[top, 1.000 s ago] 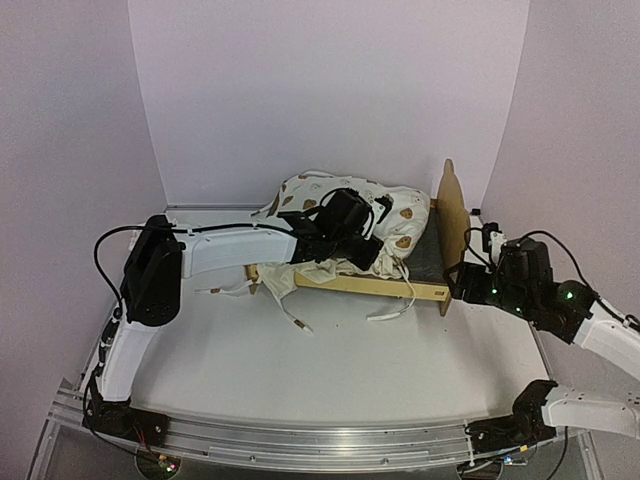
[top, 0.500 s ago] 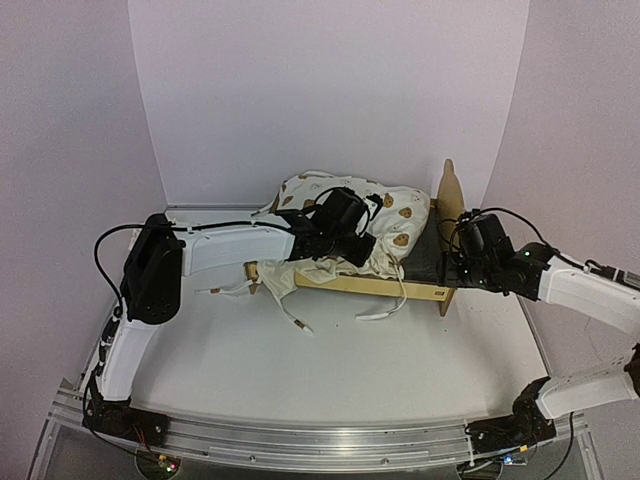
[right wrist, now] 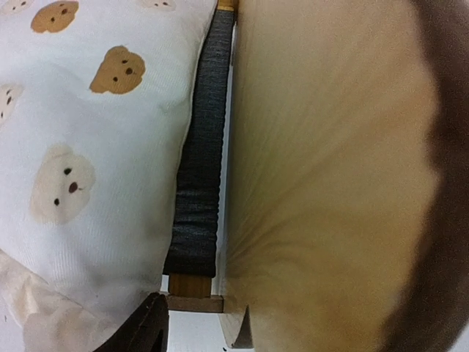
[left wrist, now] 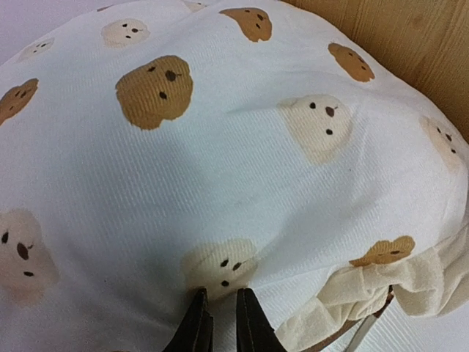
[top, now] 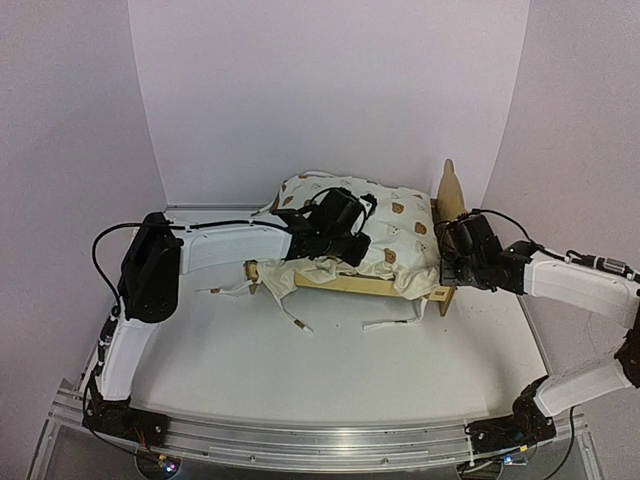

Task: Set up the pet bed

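Observation:
The pet bed [top: 345, 284] stands at the back of the table, its plywood headboard [top: 450, 190] at the right end. A cream bear-print cushion [top: 400, 225] lies over it up to the headboard. My left gripper [top: 343, 243] rests on the cushion's left part; in the left wrist view its jaws [left wrist: 223, 323] stand a slit apart, tips against the cloth [left wrist: 234, 147]. My right gripper [top: 450, 262] is at the headboard's near corner, open. In the right wrist view one finger [right wrist: 146, 330] sits left of the side rail end [right wrist: 192, 286], with the dark felt base [right wrist: 201, 169] and headboard [right wrist: 322, 183] ahead.
Cushion ties trail onto the table in front of the bed [top: 390, 322] and at its left end [top: 225, 290]. Pale walls close in behind and on both sides. A metal rail [top: 300, 440] runs along the near edge.
My right arm swung left to the headboard and its jaws narrowed. The cushion spread right over the dark felt up to the headboard. My left jaws parted slightly.

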